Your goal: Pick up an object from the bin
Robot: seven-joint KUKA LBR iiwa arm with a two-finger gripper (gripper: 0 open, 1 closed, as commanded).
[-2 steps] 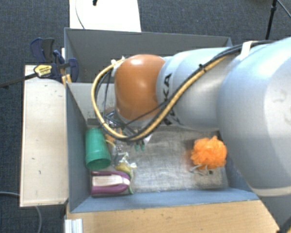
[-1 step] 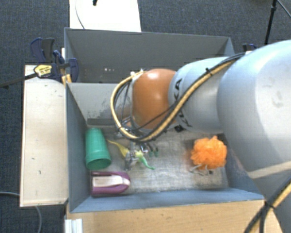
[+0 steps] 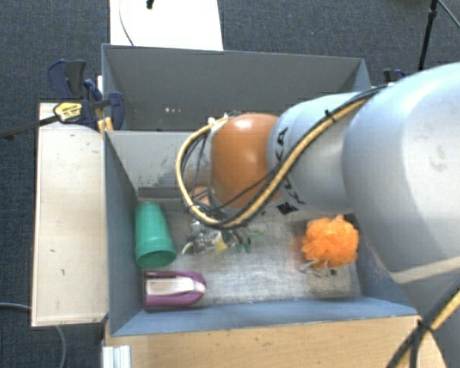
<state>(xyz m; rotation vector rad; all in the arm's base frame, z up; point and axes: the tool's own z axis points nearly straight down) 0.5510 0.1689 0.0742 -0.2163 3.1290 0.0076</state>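
My gripper reaches down into the middle of the bin, mostly hidden under the arm's orange cover. Right at its tip lies a small thing with green and yellow bits on the bin floor; whether it is gripped is hidden. A green plastic cup lies on its side just left of the gripper. A purple and white stapler rests near the front left corner, below the cup.
An orange mesh bath sponge sits at the right side of the bin, close to the arm. The arm covers the back and right of the bin. The bin's walls slope inward around the floor.
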